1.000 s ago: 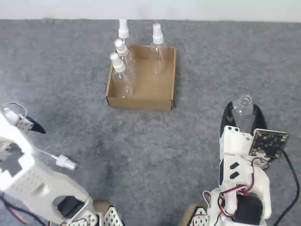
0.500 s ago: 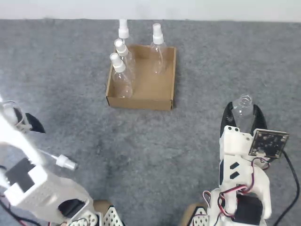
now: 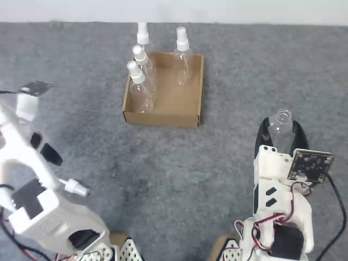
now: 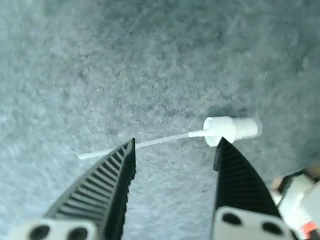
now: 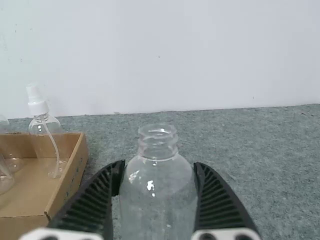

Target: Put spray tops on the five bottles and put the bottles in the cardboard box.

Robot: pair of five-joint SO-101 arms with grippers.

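Lying flat on the grey mat (image 3: 190, 179), the last spray top (image 4: 231, 129) is seen just below the left gripper (image 4: 176, 145), whose fingers are spread wide; its long axis, thin tube to white head, is laid across the gap from one fingertip toward the other. The uncapped bottle (image 5: 158, 150) is clasped upright by the right gripper (image 5: 159, 167), apart from the cardboard box (image 3: 163, 117) where four capped bottles (image 3: 140, 87) are gathered. No label or writing can be read anywhere.

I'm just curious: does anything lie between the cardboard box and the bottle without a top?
Nothing: the high view shows bare grey carpet between the cardboard box and the uncapped bottle.
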